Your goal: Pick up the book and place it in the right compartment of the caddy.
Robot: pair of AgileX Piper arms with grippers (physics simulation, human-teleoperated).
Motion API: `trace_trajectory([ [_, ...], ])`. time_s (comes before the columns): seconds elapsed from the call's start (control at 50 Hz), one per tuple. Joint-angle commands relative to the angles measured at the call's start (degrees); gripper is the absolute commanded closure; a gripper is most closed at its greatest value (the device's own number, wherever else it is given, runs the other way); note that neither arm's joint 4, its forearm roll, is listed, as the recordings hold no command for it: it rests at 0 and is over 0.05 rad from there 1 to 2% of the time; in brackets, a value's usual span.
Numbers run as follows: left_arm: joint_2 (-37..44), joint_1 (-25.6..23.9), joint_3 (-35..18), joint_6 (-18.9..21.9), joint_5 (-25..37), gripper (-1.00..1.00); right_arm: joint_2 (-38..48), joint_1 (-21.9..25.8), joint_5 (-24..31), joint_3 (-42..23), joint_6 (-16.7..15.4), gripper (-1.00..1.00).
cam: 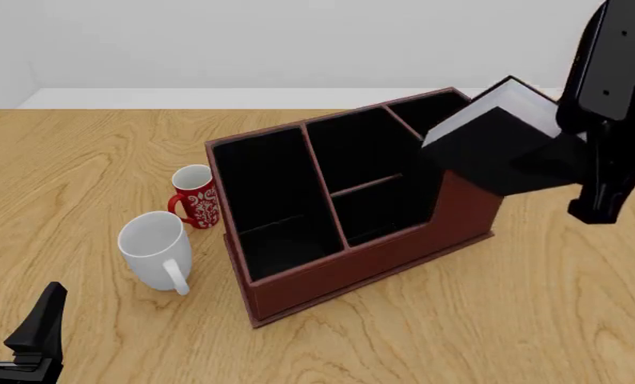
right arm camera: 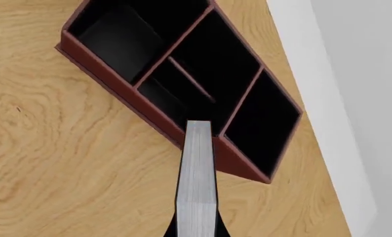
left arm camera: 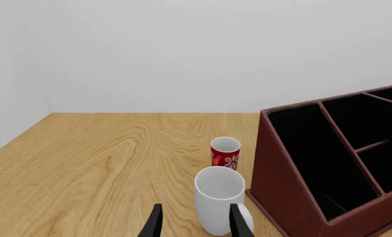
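Observation:
The caddy (cam: 371, 260) stands mid-table at an angle, red-brown with black insides. My right gripper (cam: 557, 156) is shut on the book (cam: 499, 160), black-covered with white page edges, and holds it tilted in the air over the caddy's right end. The right compartment (cam: 429, 108) lies partly under the book. In the right wrist view the book's page edges (right arm camera: 197, 182) point down toward the caddy's front wall (right arm camera: 150, 118), next to the right compartment (right arm camera: 262, 123). My left gripper (cam: 13, 320) is open and empty near the table's front left; it also shows in the left wrist view (left arm camera: 196, 224).
A white mug (cam: 155, 248) and a red patterned mug (cam: 195, 196) stand just left of the caddy. In the left wrist view the white mug (left arm camera: 219, 195) is right in front of my left fingers, with the red mug (left arm camera: 225, 153) behind it.

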Motion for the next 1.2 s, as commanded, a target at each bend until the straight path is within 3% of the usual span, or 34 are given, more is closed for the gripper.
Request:
trace_trajectory([
  [0.02,0.0,0.0,0.0,0.0,0.0,-1.00,2.9,-4.2,0.0,-6.6,0.5,1.00],
  [0.28,0.0,0.0,0.0,0.0,0.0,-1.00,9.5,-6.1,0.0,-16.1,0.3,1.00],
  [0.42,0.0,0.0,0.0,0.0,0.0,-1.00,13.8,-7.4,0.0,-21.3,-1.7,1.00],
  [0.82,0.0,0.0,0.0,0.0,0.0,-1.00,23.2,-9.5,0.0,-29.2,-1.5,1.00],
  [0.86,0.0,0.0,0.0,0.0,0.0,-1.00,24.4,-12.1,0.0,-29.0,-4.8,1.00],
  [0.88,0.0,0.0,0.0,0.0,0.0,-1.00,24.8,-11.3,0.0,-29.6,-3.7,1.00],
  [0.9,0.0,0.0,0.0,0.0,0.0,-1.00,25.4,-13.0,0.0,-29.2,-6.2,1.00],
  [0.92,0.0,0.0,0.0,0.0,0.0,-1.00,25.7,-12.2,0.0,-30.1,-4.8,1.00],
  [1.0,0.0,0.0,0.0,0.0,0.0,-1.00,27.4,-13.1,0.0,-30.7,-6.2,1.00],
  [1.2,0.0,0.0,0.0,0.0,0.0,-1.00,31.1,-13.4,0.0,-34.4,-5.7,1.00],
])
